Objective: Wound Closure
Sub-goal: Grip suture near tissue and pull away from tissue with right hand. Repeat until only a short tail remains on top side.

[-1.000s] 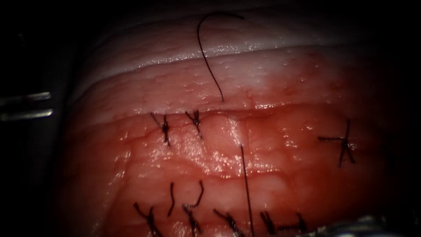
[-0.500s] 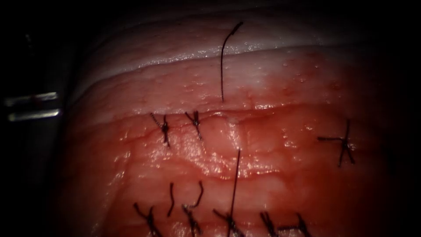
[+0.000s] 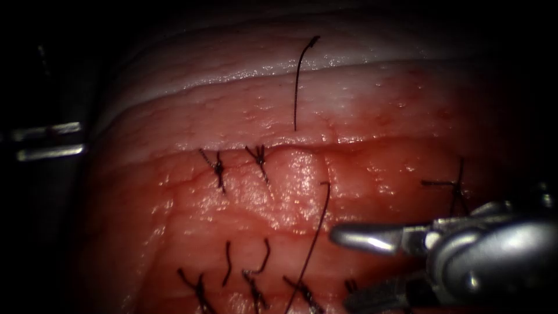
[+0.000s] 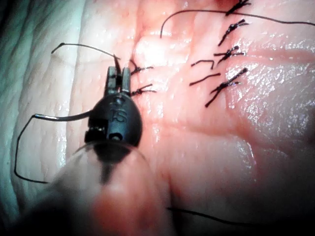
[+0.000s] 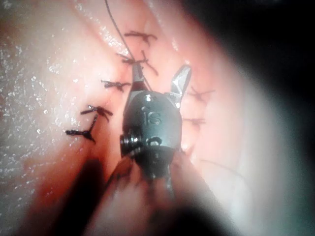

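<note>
Right tool (image 3: 349, 267) now entered over tissue (image 3: 174, 192), jaws open, empty, beside thread (image 3: 314, 238); left jaws slightly open.

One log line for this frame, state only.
right tool: jaws open, holds nothing, beside thread | left tool: hold unclear, near tied stitches

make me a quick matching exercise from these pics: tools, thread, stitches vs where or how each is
Things:
1 right tool
2 left tool
3 long thread
4 knots

States:
a tied across the cut
b fingers open, holding nothing
c one end free, the other in the tissue
d tip close beside two tied stitches

Pairs: 1-b, 2-d, 3-c, 4-a
</note>
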